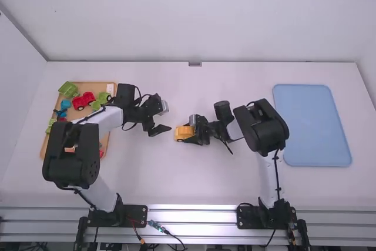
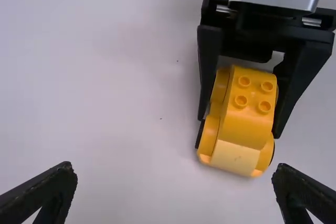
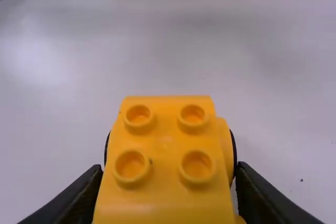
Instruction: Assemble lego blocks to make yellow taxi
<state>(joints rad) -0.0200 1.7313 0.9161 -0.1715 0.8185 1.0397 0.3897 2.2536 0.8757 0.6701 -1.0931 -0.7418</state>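
High view: yellow taxi body [image 1: 180,133] near table middle, right of left gripper [image 1: 160,129], in right gripper [image 1: 189,132]. Round-sided, four studs on top [image 3: 165,142], paler sloped end [image 2: 235,157], dark wheel edges at sides. Cannot tell if it touches the table. Right gripper clamped on it, one finger against each side; gripper points left, lying low, wrist roughly level. Right arm [image 1: 262,126] rises from its base at near right, bends at the bulky black joint, forearm folded back left toward the middle. Left gripper spread wide, nothing between fingers, aimed down, just left of the taxi, apart from it. Left arm [image 1: 103,120] goes up from near left, bends, reaches far and right across the wooden tray [image 1: 103,85], wrist beyond its right edge. Wooden tray at left with green, red and blue pieces. Blue tray [image 1: 312,124] at right, right of right arm. White table [image 1: 194,186] under everything.
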